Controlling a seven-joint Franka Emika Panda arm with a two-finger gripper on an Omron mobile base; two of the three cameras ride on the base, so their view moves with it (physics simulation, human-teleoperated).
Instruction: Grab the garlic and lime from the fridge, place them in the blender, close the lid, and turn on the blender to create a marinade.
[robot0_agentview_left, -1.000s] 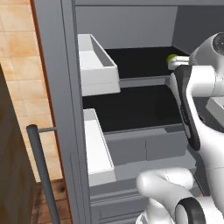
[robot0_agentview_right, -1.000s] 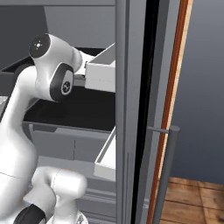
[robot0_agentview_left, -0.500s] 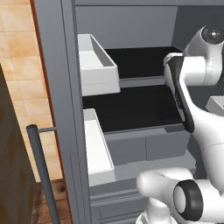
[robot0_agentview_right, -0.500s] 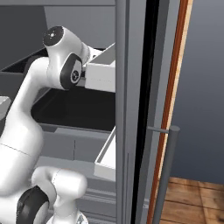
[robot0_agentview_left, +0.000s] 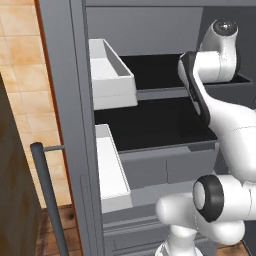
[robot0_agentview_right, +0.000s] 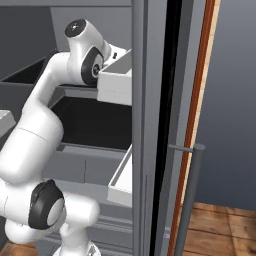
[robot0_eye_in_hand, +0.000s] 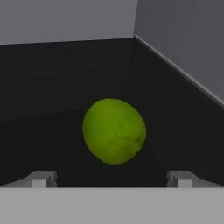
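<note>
The lime (robot0_eye_in_hand: 114, 130), a round yellow-green fruit, rests on the black upper shelf of the open fridge (robot0_agentview_left: 65, 100), close to the back right corner. In the hand view my gripper (robot0_eye_in_hand: 111, 178) is open. Its two fingertips (robot0_eye_in_hand: 41, 177) stand wide apart just short of the lime, one on each side, and they do not touch it. In the left base view my arm (robot0_agentview_left: 210, 70) reaches into that upper shelf and covers the lime. The garlic, the blender and the lid are out of view.
A white bin (robot0_agentview_left: 112, 75) juts out at the upper shelf's left and another (robot0_agentview_left: 110, 165) below it. The right base view shows a white bin (robot0_agentview_right: 117, 82) close beside the hand. The long bar handle (robot0_agentview_left: 47, 200) stands at the left on the open door.
My arm has swung up and further into the upper shelf. The lime, visible beside the arm a second ago in the left base view, is now covered by it.
</note>
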